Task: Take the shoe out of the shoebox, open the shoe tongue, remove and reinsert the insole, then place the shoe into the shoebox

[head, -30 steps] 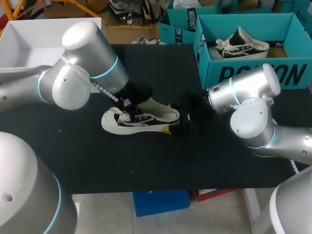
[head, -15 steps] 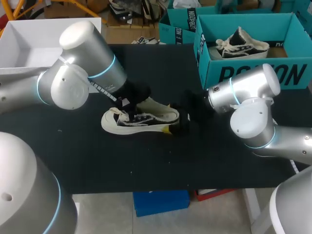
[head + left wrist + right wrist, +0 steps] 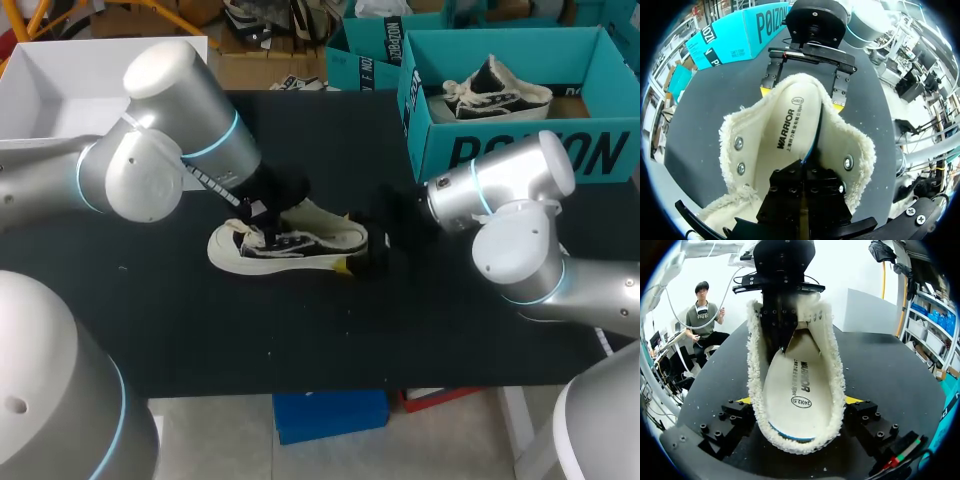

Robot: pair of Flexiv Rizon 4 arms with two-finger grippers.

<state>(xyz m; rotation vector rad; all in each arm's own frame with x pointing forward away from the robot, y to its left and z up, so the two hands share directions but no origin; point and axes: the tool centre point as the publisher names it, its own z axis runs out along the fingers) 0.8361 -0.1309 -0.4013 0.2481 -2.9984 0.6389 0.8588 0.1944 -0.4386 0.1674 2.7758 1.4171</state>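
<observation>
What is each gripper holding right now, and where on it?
The right gripper clamps the shoe at its heel, from both sides. The left gripper pinches the insole near its toe end, inside the shoe.

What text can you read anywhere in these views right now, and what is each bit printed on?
"WARRIOR": dark print along the cream fabric insole inside the fleece-lined white shoe; the tiny characters beside it are unreadable.
"240(2.5)": oval stamp at that insole's heel end.
"POIZON": large black letters on the side of the teal cardboard shoebox; its smaller print is blurred.
</observation>
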